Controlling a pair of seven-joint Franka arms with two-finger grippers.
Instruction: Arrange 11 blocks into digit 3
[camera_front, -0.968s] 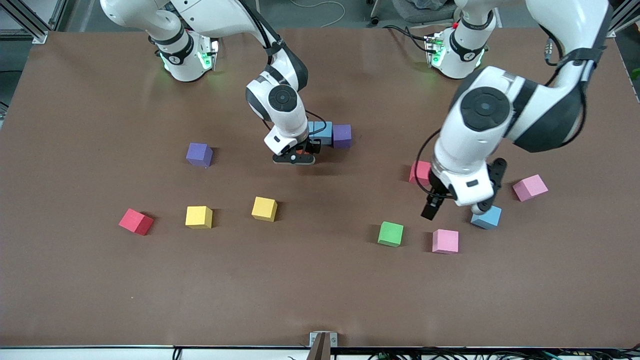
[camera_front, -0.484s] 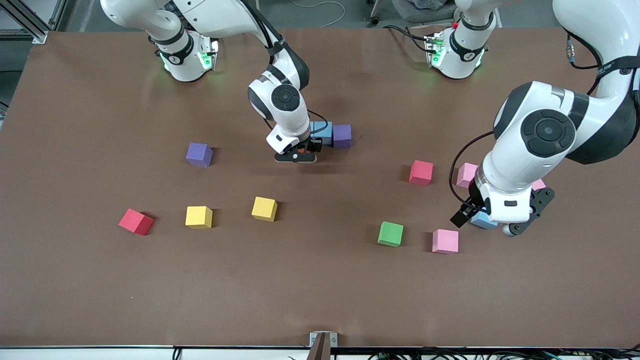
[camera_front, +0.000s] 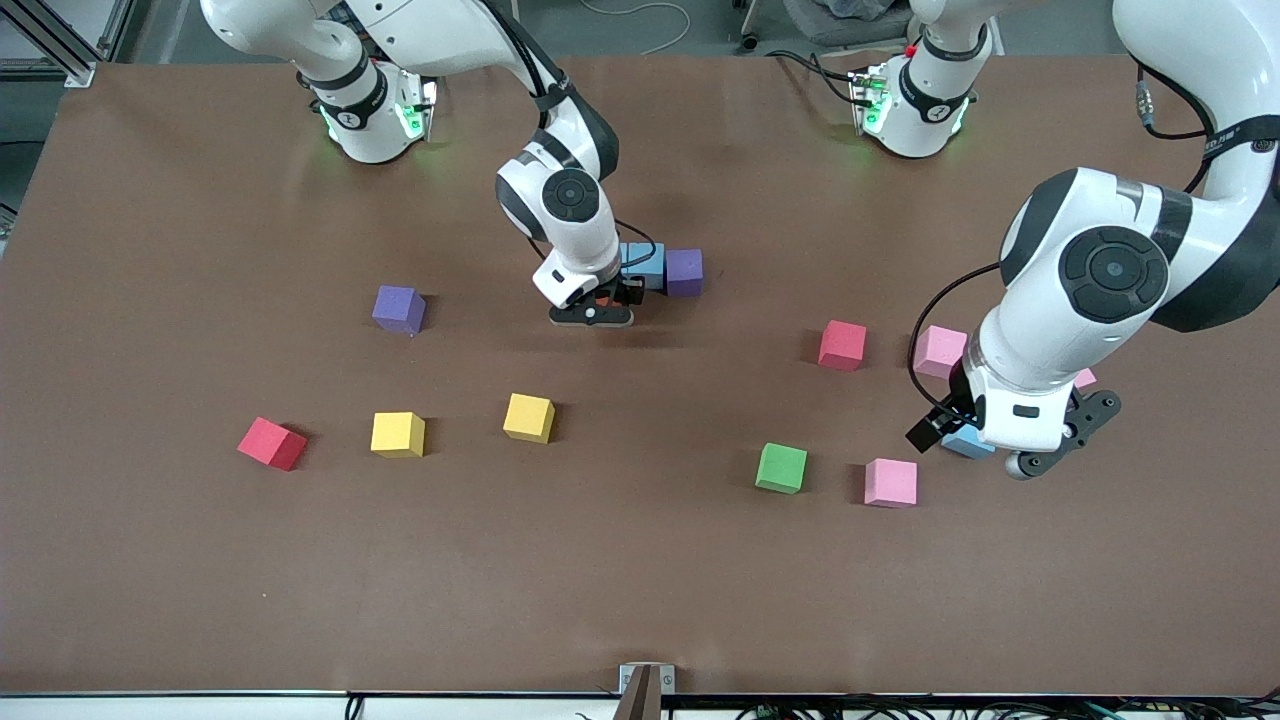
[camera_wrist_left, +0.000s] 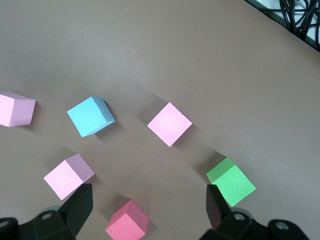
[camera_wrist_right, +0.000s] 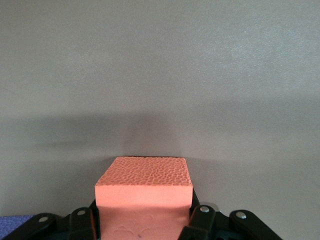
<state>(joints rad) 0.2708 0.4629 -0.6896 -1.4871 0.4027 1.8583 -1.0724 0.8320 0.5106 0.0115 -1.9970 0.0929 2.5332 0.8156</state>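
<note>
Swinging toward its own end of the table, the left end effector has uncovered a red block and a pink block; it now hovers with fingers spread wide and empty over a light blue block. Around it lie a second pink block, a green block and a third pink block, mostly hidden by the wrist. That suggests the next pick is being lined up.

At mid-table the right end effector has barely moved, clamped on an orange block low at the table, just beside a blue block touching a purple block, likely the first bar of the digit 3.

Well apart, toward the right arm's end, wait another purple block, two yellow blocks and another red block. Most of the figure remains unbuilt.
</note>
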